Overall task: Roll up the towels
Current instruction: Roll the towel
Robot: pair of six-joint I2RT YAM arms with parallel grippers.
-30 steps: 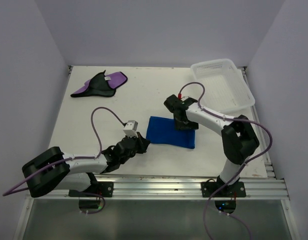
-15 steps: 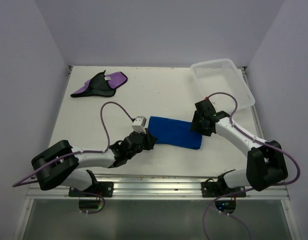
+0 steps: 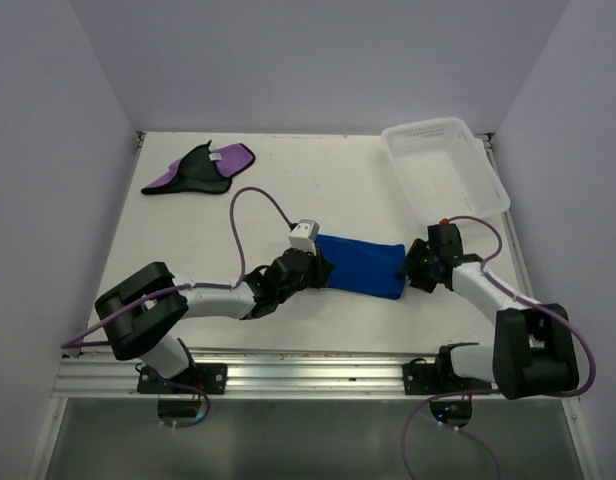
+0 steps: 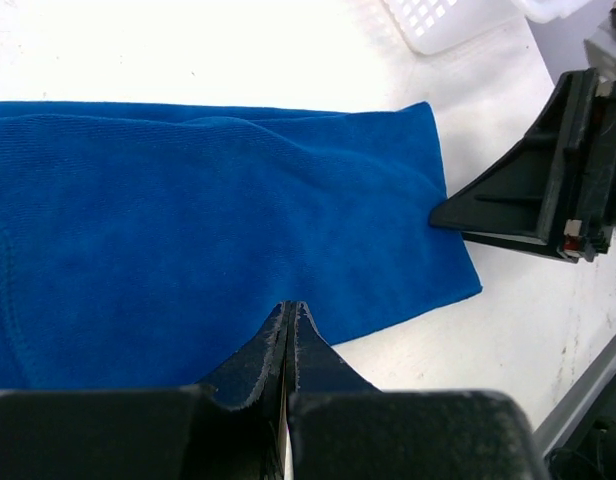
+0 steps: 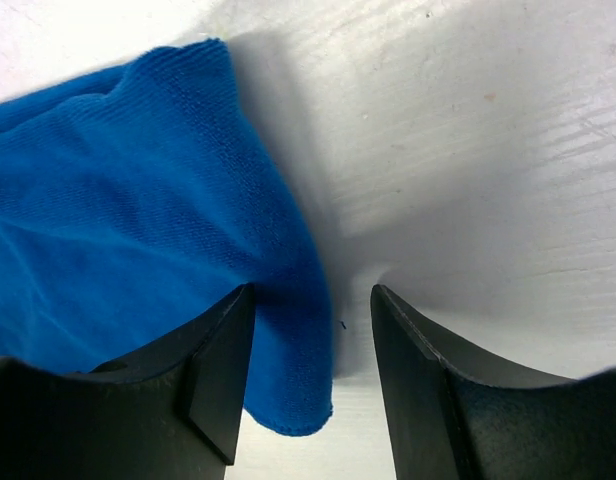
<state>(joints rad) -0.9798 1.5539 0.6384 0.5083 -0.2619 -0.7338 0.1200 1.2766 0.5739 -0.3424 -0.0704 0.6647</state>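
While the blue towel [image 3: 363, 264] lies flat and unrolled as a long band running from 9 to 3 o'clock, it is kept toward the 6 o'clock side of the desk [image 3: 318, 190], near the front edge. Bare white surface is seen from its far edge toward 12 o'clock. Its 9 o'clock end is met by the left tool [image 4: 290, 312], whose fingers are pressed together with their tips at the cloth's near hem; whether any cloth is pinched cannot be told. Its 3 o'clock end is met by the right tool [image 5: 310, 300], whose fingers stand apart with the towel's corner between them. The left finger is touching the cloth, and the right finger is set on bare desk beside the edge. A soft ridge is seen across the plush blue surface, and a stitched hem is visible at the band's left end. The purple towel [image 3: 203, 168], crumpled with its black side partly up and a small white tag showing, is found well apart at the 10 o'clock corner. The white mesh basket [image 3: 458, 180] is placed at the 2 o'clock corner, against the right edge.
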